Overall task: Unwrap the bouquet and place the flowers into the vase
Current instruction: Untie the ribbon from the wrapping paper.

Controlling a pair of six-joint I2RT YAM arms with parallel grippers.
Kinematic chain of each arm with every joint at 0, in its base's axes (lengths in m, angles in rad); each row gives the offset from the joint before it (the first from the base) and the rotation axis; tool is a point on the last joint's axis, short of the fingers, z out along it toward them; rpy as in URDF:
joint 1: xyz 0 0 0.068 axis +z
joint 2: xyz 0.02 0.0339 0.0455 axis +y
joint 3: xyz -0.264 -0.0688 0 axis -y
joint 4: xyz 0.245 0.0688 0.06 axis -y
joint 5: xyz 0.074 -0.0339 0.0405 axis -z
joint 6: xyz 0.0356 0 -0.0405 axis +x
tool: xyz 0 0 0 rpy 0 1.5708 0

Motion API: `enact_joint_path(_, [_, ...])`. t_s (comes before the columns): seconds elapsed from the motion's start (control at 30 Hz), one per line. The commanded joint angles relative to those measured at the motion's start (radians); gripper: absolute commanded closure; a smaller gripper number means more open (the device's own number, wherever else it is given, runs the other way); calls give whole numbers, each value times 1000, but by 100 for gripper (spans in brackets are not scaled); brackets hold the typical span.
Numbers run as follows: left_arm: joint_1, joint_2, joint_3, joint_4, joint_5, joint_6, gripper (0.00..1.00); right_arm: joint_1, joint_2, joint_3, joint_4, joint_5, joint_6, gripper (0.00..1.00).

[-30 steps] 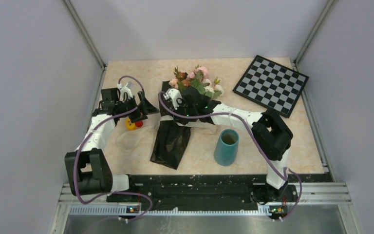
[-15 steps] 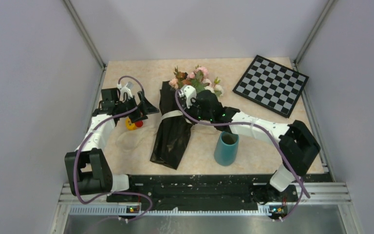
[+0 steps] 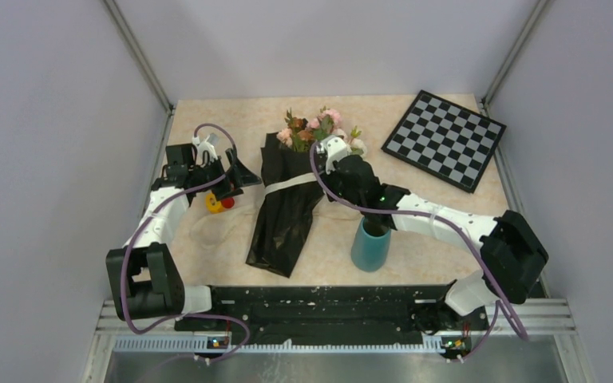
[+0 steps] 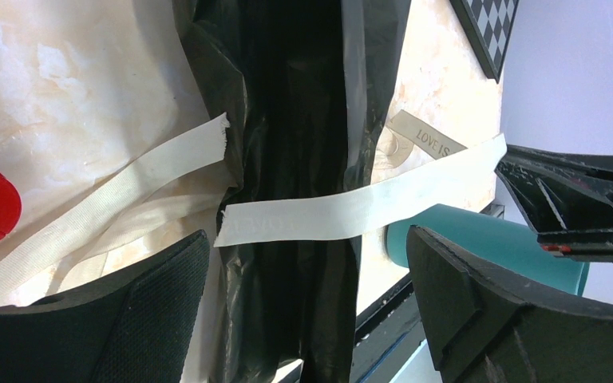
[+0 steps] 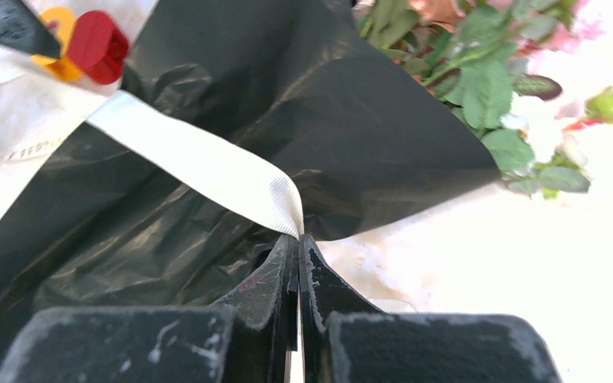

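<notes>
1. The bouquet (image 3: 286,211) lies in the middle of the surface (image 3: 207,128). Its black paper hides every stem. Only the flowers (image 3: 319,128) show, at the far end, and from overhead I can't separate the blooms.
2. My right arm crosses the vase (image 3: 369,249), which stands upright just right of the wrap's near end. The arm covers part of the rim, so I can't see inside.
3. Left claw (image 4: 307,239): released, fingers spread wide, grasping nothing. It sits left of the bouquet and faces across it.
4. Right claw (image 5: 298,238): clenched, pinching the cream ribbon (image 5: 199,159) between its tips, just off the paper's right edge. Overhead, those tips are lost against the black wrap.
5. Both wrist views show that pinch.
6. Only the left wrist view shows the ribbon as a flat strip across the paper, a second loose length trailing left on the surface, and printed lettering that reads "LOVE IS".
7. The small red-and-yellow object (image 3: 220,203) sits near the left claw. The left wrist view cuts it down to a red sliver.
</notes>
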Motion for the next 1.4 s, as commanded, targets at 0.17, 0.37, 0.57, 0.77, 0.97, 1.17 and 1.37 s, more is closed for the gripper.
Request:
enact_joint_path(0.17, [-4, -8, -12, 43, 25, -5, 4, -102, -132, -93, 94, 110, 200, 100])
enact_joint_path(0.37, [-3, -20, -1, 14, -3, 17, 3, -241, -207, -174, 80, 79, 300, 100])
enact_joint_path(0.57, [-5, -29, -12, 11, -4, 20, 3, -347, -290, -242, 30, 137, 363, 100])
enact_joint_path(0.77, [-62, -56, -31, -22, -89, 31, 3, -460, -346, -299, -34, 253, 454, 100])
enact_joint_path(0.97, [-110, -80, -98, 19, -133, -10, 2, -561, -298, -308, -57, 240, 490, 100])
enact_joint_path(1.17, [-115, -120, -188, 96, -131, -72, 1, -632, -240, -312, -108, 246, 533, 98])
enact_joint_path(1.37, [-168, -115, -228, 144, -125, -107, 1, -667, -266, -356, -78, 169, 536, 37])
